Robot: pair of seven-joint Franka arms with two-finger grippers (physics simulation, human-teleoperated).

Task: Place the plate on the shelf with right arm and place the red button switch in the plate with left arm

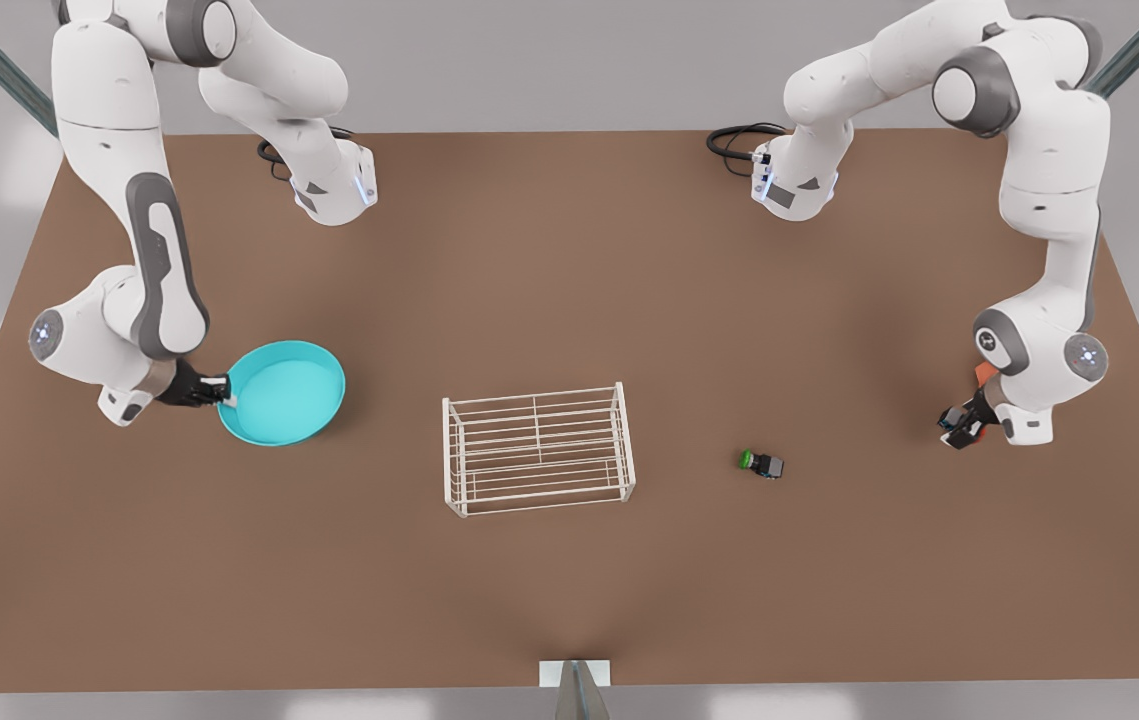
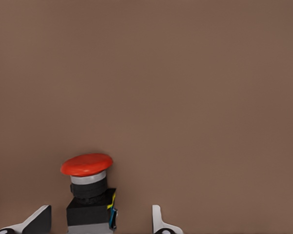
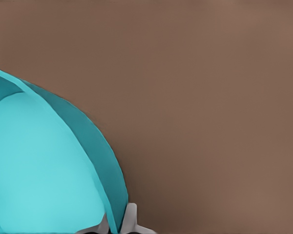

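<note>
Markings or legible writing: none readable on any item. Nearest the camera in the front view stands the shelf [image 1: 538,450], a white wire rack at mid-table with nothing on its slatted top. Just toward the front view's right of it lies a green-capped switch [image 1: 761,463], untouched on the brown table [image 1: 569,600]. At the front view's left, the right gripper [image 1: 226,389] pinches the near rim of the plate [image 1: 287,392]; in the right wrist view the turquoise rim [image 3: 105,161] passes between the two pale fingertips [image 3: 131,219], which are pressed onto it from either side. The plate sits well apart from the shelf. At the front view's right, the left gripper [image 1: 959,428] is low by the table edge, with an orange cube [image 1: 983,373] partly hidden behind it. In the left wrist view the red button switch [image 2: 89,192] stands between the fingertips [image 2: 158,222], red cap pointing away from the wrist; the fingers are spread wider than the dark body, and contact with it cannot be confirmed.
</note>
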